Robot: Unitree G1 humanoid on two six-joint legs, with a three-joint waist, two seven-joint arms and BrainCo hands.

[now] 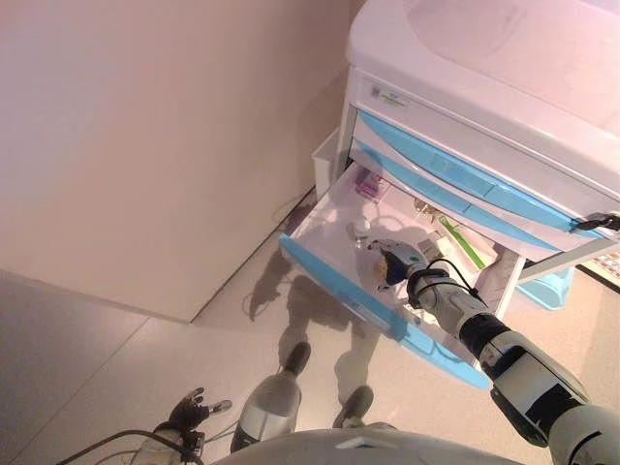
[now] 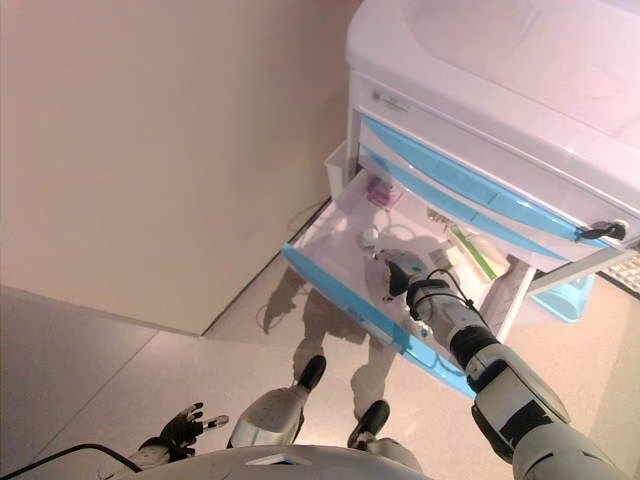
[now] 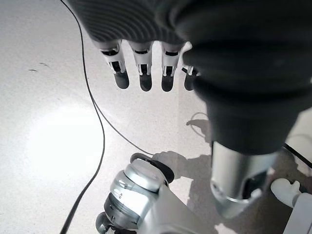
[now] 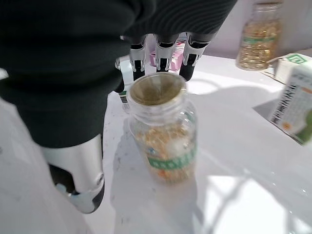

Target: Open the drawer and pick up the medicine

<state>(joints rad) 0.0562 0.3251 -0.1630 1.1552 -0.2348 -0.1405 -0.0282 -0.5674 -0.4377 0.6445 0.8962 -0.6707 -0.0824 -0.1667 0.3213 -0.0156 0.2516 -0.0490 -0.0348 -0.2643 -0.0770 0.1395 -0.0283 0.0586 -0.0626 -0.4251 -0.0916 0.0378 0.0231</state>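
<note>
My right hand [image 1: 392, 260] is down inside the open drawer [image 1: 334, 283], fingers [image 4: 158, 51] spread behind the clear bottle [image 4: 165, 127] of yellow capsules and thumb [image 4: 80, 180] beside it (they do not pinch it). The bottle's base is hard to make out. A second bottle [image 4: 259, 34] and a box [image 4: 297, 105] are cut off. My left hand [image 2: 185, 427] hangs low over the floor [image 3: 44, 136], fingers relaxed.
</note>
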